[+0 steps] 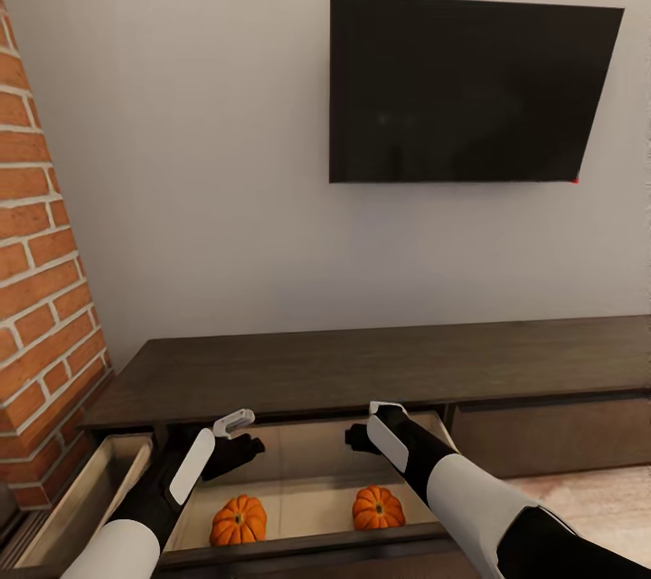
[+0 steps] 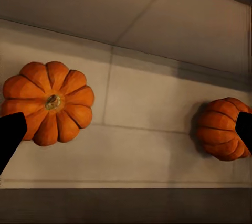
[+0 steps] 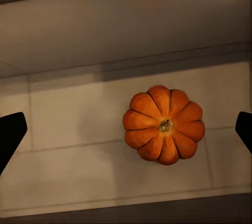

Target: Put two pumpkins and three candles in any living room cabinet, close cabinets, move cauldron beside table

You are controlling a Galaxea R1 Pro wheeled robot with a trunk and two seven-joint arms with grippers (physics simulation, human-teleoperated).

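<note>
Pumpkins in an open drawer (image 1: 298, 552) of the long dark-brown cabinet (image 1: 362, 366), low against a pale wall. Left pumpkin (image 1: 239, 520) near the drawer's front left, right pumpkin (image 1: 378, 507) near its front right, well apart, both upright with stems up on the pale drawer floor. Seen from the left wrist: one pumpkin (image 2: 48, 103) full-faced with its stem in the middle, the other (image 2: 223, 128) off to the side, partly behind a dark fingertip. Seen from the right wrist: a single pumpkin (image 3: 164, 125) between the two dark fingertips, lower down, untouched.

Left gripper (image 1: 237, 448) above the drawer's left part, spread wide, holding nothing. Right gripper (image 1: 362, 436) above the drawer's right part, likewise spread wide and empty. Both clear of the pumpkins.

Second drawer (image 1: 81, 498) pulled out at the far left, beside a brick wall (image 1: 41, 289). Dark television (image 1: 466, 90) mounted on the wall above the cabinet. Closed drawer front (image 1: 551, 434) to the right.
</note>
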